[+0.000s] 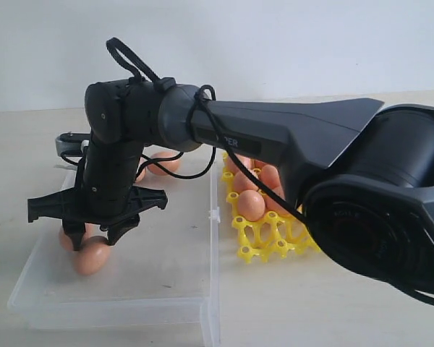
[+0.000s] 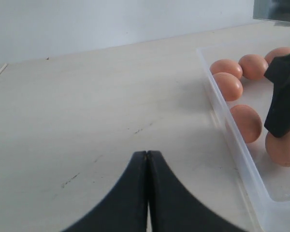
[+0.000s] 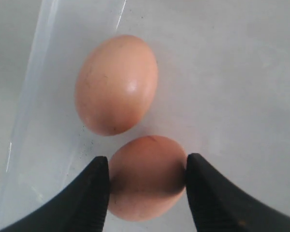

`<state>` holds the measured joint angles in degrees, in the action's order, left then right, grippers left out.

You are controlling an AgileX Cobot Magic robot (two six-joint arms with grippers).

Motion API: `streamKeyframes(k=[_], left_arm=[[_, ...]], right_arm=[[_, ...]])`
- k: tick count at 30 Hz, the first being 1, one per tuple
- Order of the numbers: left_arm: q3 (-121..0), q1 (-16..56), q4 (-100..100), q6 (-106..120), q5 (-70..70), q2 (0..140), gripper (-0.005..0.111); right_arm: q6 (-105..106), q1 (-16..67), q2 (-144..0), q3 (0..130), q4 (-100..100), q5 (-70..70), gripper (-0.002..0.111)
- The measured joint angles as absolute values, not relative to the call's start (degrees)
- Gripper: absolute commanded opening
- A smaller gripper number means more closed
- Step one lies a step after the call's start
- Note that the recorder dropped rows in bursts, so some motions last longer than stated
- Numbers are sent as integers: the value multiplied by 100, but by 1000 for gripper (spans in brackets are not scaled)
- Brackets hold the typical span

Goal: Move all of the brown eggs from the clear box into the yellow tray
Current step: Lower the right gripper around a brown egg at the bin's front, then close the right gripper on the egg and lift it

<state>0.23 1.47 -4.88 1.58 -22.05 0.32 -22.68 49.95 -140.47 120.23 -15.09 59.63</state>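
You see the eggs [image 1: 92,256] in plain orange-brown to tan, the near ones faintly dark-flecked, against a colourless see-through box [image 1: 166,282] and a bright yellow tray [image 1: 264,242]. Your left gripper [image 2: 146,157] and right gripper [image 1: 95,238] are matt black, and the arm [image 1: 275,134] is dark grey. The table [image 2: 87,96] is pale beige with a few dark scuffs, and the wall [image 1: 275,43] is white.

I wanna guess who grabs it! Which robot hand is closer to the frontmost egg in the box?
Right. The right gripper has its fingers on either side of that brown egg; the left gripper is shut over table outside the clear box.
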Motion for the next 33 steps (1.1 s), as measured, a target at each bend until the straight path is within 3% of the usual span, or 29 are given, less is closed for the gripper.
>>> streamKeyframes(k=[24,33], left_arm=[[23,147,-488,158,-2205,32,0],[23,147,-488,158,-2205,32,0]], right_arm=[[-2228,5083,-14154,12151,-1314,6584,48],[-2267,5051,-14186,12137,-1513,5991,48]])
